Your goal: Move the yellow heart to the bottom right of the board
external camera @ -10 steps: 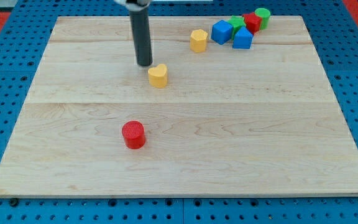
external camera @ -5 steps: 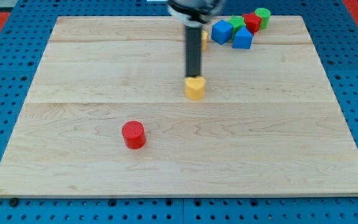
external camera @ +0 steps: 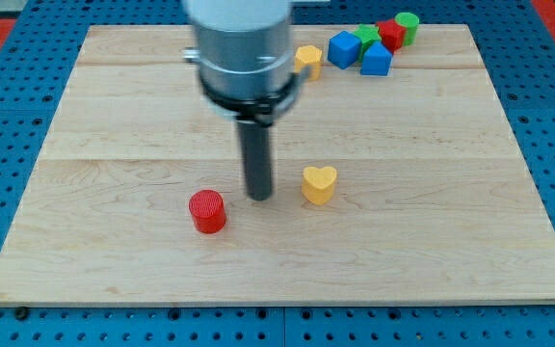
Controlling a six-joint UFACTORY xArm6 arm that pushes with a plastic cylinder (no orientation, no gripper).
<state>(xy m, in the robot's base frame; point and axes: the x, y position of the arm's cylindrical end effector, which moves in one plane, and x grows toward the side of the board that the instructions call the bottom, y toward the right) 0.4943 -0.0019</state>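
Note:
The yellow heart (external camera: 319,183) lies near the middle of the wooden board (external camera: 432,241), slightly toward the view's bottom. My tip (external camera: 259,197) rests on the board just to the heart's left, a small gap apart from it. A red cylinder (external camera: 206,210) sits to the tip's lower left, also close by. The rod rises from the tip to the arm's grey body at the view's top.
A yellow hexagon-like block (external camera: 307,60) sits near the view's top, partly behind the arm. A cluster at the top right holds two blue blocks (external camera: 344,48) (external camera: 376,60), a green block (external camera: 366,37), a red block (external camera: 389,34) and a green cylinder (external camera: 408,23).
The yellow heart has moved down and to the right, from the upper middle to the board's centre. My tip has swung from above the heart to its left side, lower on the board.

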